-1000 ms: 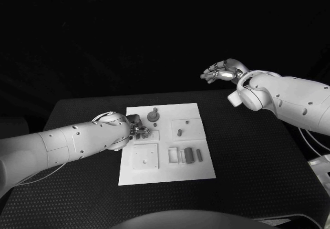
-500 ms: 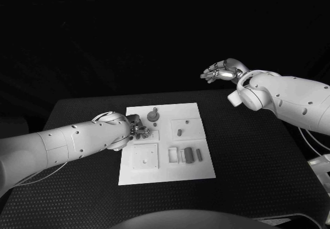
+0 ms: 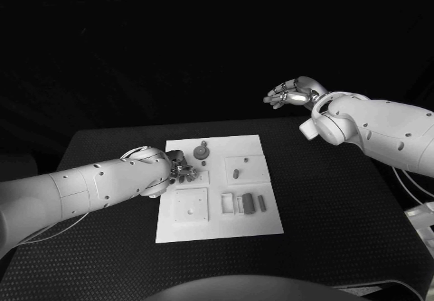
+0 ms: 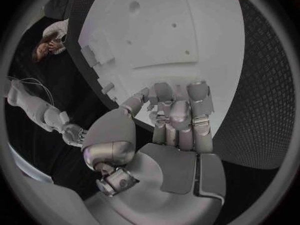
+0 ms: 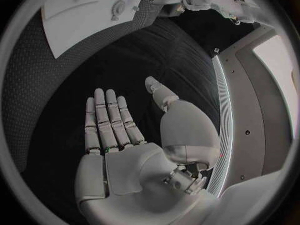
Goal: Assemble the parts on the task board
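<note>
The black table (image 3: pixel 344 207) carries the white task board (image 3: pixel 217 222) at its middle, and neither has moved over the last second. The right arm (image 3: pixel 380 128) is held high beyond the table's far right corner, well apart from the board, just as it was. Its right hand (image 5: pixel 134 135) is flat and empty, fingers straight and slightly apart, palm facing the table.

The left arm (image 3: pixel 81 188) lies across the board's left edge. The left hand (image 3: pixel 179 170) sits over the upper left part of the board with its fingers curled in tight, and it has barely shifted, perhaps a slight nudge toward the board's far side. In the left wrist view the fingers (image 4: pixel 178 110) are bunched against the thumb just above the white surface; whether a part is pinched between them cannot be told.

The loose parts remain where they were: a round knobbed piece (image 3: pixel 201 151) near the far edge, a peg (image 3: pixel 234 174) in the right middle square, and a row of small dark blocks (image 3: pixel 248 203) to the lower right.

So little has changed, which suggests the left hand is busy with fine work at one spot, and most of the assembly is probably not yet done.
</note>
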Available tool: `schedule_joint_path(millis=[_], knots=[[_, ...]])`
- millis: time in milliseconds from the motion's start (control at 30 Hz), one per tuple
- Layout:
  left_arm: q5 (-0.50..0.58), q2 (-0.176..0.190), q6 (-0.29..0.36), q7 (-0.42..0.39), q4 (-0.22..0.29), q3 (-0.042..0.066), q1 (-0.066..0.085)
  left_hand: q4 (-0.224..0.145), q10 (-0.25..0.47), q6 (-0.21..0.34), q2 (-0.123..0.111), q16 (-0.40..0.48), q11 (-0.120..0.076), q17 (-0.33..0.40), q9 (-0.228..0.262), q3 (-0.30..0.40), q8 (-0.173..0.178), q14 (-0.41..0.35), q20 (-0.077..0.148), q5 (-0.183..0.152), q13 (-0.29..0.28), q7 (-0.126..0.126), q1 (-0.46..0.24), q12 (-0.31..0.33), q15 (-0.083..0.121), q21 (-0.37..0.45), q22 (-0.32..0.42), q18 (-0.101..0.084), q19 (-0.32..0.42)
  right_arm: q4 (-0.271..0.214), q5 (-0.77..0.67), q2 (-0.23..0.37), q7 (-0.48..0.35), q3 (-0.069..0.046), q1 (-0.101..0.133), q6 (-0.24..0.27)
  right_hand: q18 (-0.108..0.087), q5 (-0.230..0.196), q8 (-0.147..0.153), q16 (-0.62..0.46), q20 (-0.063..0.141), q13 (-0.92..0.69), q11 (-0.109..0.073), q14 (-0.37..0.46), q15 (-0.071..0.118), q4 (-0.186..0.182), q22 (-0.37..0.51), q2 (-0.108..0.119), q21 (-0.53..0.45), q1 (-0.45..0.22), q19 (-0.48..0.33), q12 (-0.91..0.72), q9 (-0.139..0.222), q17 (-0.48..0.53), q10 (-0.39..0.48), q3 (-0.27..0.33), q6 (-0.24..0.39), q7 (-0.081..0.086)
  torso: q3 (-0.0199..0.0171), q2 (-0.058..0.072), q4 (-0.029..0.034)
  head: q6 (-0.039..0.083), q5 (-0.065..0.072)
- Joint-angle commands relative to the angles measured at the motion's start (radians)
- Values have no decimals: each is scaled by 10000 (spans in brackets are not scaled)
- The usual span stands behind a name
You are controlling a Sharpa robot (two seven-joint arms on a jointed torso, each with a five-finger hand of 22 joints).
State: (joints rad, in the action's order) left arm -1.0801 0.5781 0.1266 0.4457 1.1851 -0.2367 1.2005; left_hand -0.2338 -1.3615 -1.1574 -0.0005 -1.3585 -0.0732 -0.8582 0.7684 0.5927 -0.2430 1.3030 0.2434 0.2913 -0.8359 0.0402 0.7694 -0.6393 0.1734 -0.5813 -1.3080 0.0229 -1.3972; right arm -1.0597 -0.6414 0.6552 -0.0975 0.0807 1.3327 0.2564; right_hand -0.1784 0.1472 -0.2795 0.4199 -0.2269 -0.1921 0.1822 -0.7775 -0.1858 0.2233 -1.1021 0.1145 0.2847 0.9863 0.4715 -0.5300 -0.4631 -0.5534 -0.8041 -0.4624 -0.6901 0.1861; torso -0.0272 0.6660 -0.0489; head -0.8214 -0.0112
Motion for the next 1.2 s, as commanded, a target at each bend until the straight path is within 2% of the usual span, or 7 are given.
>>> schedule_joint_path(millis=[33, 833, 933, 1000, 1067, 1133, 1200], knots=[[21, 3, -275, 33, 12, -16, -26, -156, 22, -55, 280, -35, 16, 11, -10, 169, -60, 6, 179, 53, 15, -22, 250, -63, 51, 32, -197, 157, -25, -10, -2, 13, -73, -5, -3, -123, 195, 3, -40, -38, 15, 19, 18, 75, -7, -13, -11, -4, -69, 102, -79, -58, 19, -14, 23, 42, 67, 561, 3, -1, 0, -3, -6], [-77, -20, -479, 62, -14, -16, -26, 19, 31, -13, -138, -31, 21, 35, -27, 71, -58, 7, 188, -34, 42, -17, 30, -70, 48, 38, -184, 162, -37, -6, 1, 4, -85, -5, -8, -97, 201, 3, -42, -63, 13, 50, 23, 83, -13, -56, -38, 7, -95, 65, -83, -65, 35, -41, 34, 63, 77, 566, -6, 1, -3, -37, -3], [-75, -32, -466, 73, -13, -16, -26, 99, 37, 4, -296, -24, 23, 44, -33, 51, -57, 4, 193, -177, 51, -15, -17, -71, 48, 48, -180, 166, -35, -8, 2, 8, -85, -5, -8, -97, 201, 3, -42, -65, 13, 52, 23, 84, -13, -58, -41, 8, -97, 64, -83, -66, 36, -43, 34, 64, 78, 566, -7, 1, -7, -41, -2], [-75, -33, -450, 82, -13, -16, -26, 199, 52, 31, -426, -18, 23, 54, -39, 45, -52, 3, 204, -532, 59, -13, -42, -69, 48, 63, -174, 177, -33, -9, 3, 13, -85, -5, -8, -95, 202, 3, -43, -66, 13, 54, 24, 84, -14, -60, -42, 9, -99, 63, -83, -66, 37, -45, 35, 65, 78, 566, -9, 1, -8, -37, 1], [-75, -33, -401, 84, -18, -16, -26, 225, 53, 41, -465, -15, 24, 57, -42, 46, -50, 2, 203, -577, 61, -11, -44, -71, 48, 66, -174, 176, -32, -10, 4, 18, -85, -5, -8, -92, 202, 3, -43, -68, 13, 55, 24, 85, -14, -62, -44, 11, -100, 62, -84, -67, 38, -46, 35, 65, 79, 566, -7, 1, -7, -29, 3], [-79, -38, -331, 71, -30, -16, -26, 247, 58, 58, -473, -13, 26, 60, -46, 54, -42, 1, 205, -605, 63, -7, -40, -70, 47, 70, -174, 178, -32, -16, 6, 23, -86, -5, -8, -92, 202, 3, -43, -69, 13, 57, 24, 85, -14, -64, -45, 11, -102, 61, -85, -67, 39, -48, 36, 66, 79, 566, -7, 2, -7, -26, 3], [-83, -42, -265, 58, -35, -16, -26, 243, 62, 78, -326, -12, 28, 65, -50, 111, -37, 4, 209, -654, 64, -3, 54, -75, 44, 70, -178, 184, -37, -22, 10, 25, -86, -5, -8, -98, 202, 3, -43, -70, 13, 59, 24, 85, -14, -66, -47, 12, -103, 61, -85, -68, 40, -49, 36, 66, 80, 566, -4, 2, -4, -21, 7]])
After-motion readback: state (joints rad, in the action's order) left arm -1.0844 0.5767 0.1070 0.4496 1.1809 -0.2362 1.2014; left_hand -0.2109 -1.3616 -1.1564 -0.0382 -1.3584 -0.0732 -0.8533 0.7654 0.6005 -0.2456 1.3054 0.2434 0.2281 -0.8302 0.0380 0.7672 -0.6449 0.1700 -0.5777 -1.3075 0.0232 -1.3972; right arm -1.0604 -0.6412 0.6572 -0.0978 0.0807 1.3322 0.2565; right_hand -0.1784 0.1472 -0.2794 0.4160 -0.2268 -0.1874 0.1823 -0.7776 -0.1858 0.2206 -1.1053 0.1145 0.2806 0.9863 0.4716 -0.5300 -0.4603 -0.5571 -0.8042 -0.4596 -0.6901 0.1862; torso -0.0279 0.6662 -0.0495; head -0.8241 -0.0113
